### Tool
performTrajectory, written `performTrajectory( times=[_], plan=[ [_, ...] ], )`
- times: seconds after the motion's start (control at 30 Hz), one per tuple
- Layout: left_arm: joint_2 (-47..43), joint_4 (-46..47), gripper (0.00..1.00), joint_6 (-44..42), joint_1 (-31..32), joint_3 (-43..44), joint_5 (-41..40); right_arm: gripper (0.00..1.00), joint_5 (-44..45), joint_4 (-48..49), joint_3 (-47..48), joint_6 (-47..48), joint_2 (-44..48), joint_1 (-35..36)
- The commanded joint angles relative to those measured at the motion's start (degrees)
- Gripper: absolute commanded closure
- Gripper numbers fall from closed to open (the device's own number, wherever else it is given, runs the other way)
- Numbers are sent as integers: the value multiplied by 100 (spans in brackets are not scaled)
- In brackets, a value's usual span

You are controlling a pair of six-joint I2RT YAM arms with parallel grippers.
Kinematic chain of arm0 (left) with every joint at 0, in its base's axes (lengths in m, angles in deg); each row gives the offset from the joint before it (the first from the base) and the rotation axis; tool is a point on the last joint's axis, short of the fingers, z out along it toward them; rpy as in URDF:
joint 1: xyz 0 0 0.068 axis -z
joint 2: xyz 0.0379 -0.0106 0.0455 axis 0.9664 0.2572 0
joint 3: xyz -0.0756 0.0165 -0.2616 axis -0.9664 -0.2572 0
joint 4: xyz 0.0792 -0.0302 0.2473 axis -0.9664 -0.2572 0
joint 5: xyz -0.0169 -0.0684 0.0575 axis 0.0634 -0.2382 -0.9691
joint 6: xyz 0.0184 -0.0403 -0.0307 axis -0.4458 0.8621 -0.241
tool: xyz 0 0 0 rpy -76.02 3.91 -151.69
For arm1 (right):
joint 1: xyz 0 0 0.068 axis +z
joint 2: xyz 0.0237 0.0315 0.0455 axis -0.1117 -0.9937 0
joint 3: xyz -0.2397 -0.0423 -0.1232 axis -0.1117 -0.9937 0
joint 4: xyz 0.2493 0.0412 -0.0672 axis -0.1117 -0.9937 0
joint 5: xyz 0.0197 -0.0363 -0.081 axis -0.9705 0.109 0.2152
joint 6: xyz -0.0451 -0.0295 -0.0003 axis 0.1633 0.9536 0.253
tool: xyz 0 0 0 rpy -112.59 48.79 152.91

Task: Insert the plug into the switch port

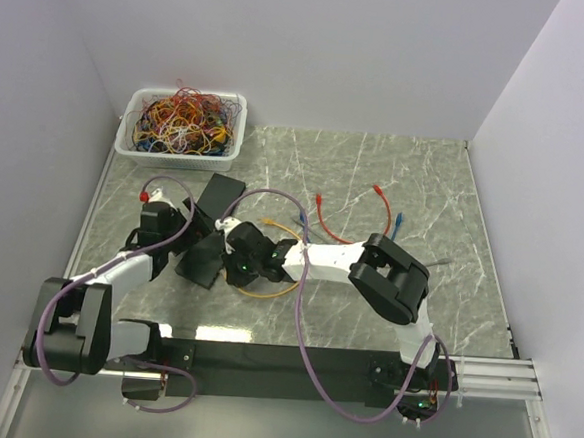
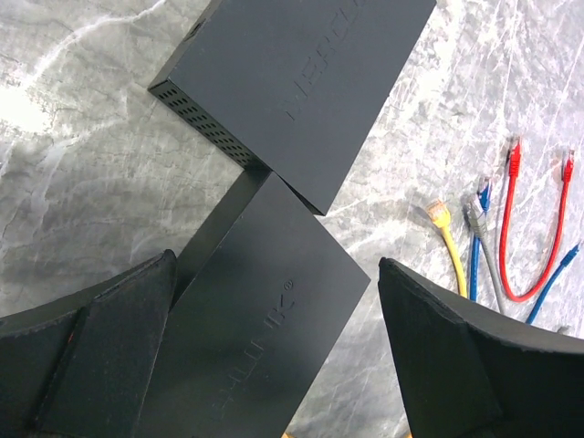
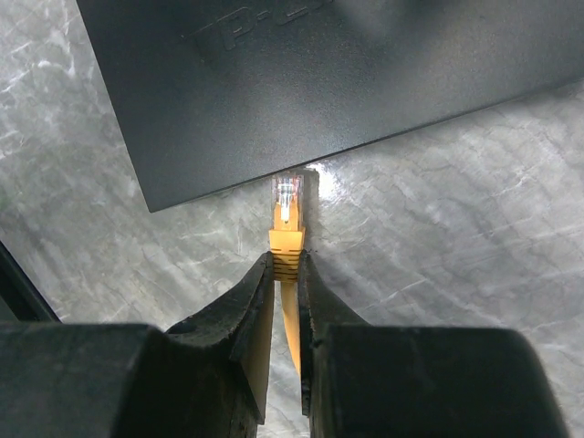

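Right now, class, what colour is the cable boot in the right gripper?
The boot is orange; the right wrist view shows it best.

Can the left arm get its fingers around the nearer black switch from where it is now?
Probably yes. The left fingers stand wide open on either side of the nearer switch, with nothing between them and it. The second switch meets it only at its far corner, which shouldn't block a grasp.

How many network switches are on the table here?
2. The far switch lies toward the cable bin; the near switch lies beside it on the robot's side, corners meeting. None appear hidden.
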Motion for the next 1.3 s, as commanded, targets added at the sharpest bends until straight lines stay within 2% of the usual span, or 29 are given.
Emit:
performTrajectory(
  times=[0.0,0.33,0.73,0.83,1.27],
  plan=[
    [-284,2,2,108,115,-68,-19,100,103,28,-11,17,199,96],
    [-644,-693,1,-15,115,73,-546,100,516,-200,-178,-18,340,201],
    [-785,-1115,2,450,115,20,-1022,100,446,-139,-134,-36,358,210],
    [-759,-984,5,644,115,-137,-873,100,420,-95,-151,-36,393,210],
    [-776,-720,6,741,115,-402,-740,100,332,19,-195,-53,551,324]
  ],
)
